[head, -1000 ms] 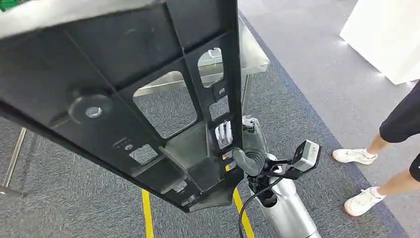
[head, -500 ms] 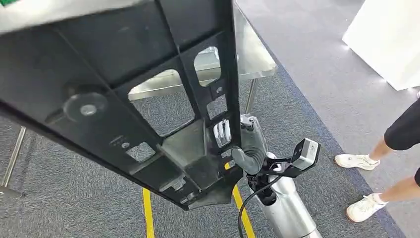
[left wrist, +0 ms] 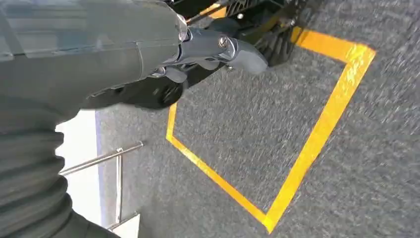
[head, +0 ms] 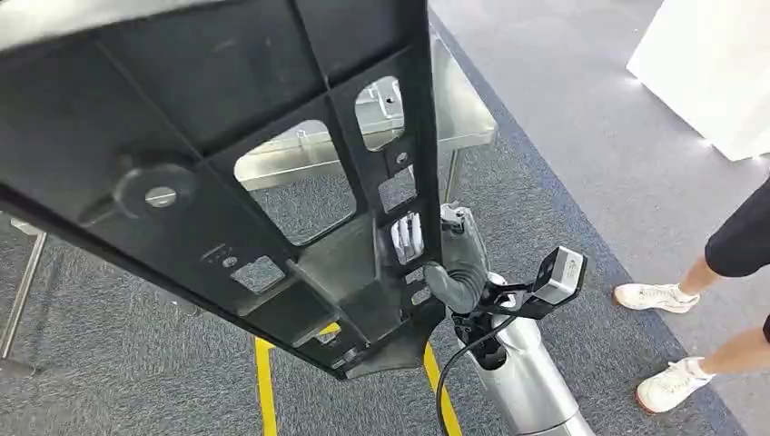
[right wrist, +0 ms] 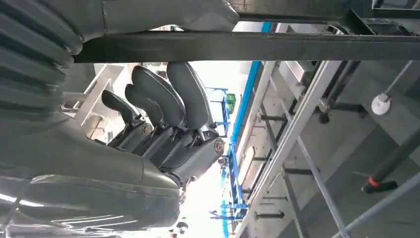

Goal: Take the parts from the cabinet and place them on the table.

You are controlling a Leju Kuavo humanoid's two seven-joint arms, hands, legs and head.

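A large black ribbed plastic part [head: 227,118] with several cut-out windows hangs close in front of the head view, tilted and covering its upper left. My right hand [head: 454,263] grips the part's right edge near its lower end. In the right wrist view the right hand [right wrist: 158,114] has its dark fingers curled against the part's black bar [right wrist: 247,47]. In the left wrist view my left hand [left wrist: 208,47] is open above the carpet. The steel table [head: 459,104] stands beyond the part, seen partly through its windows.
Yellow tape lines [head: 263,391] mark the grey carpet below me and form a square [left wrist: 317,144]. A person's legs and white shoes [head: 654,295] are at the right. A white block [head: 708,64] stands at the far right. Steel table legs [head: 18,300] are at the left.
The whole picture has shifted a little, so the camera has moved. The part stays in my right hand, and the person's feet sit slightly differently at the right.
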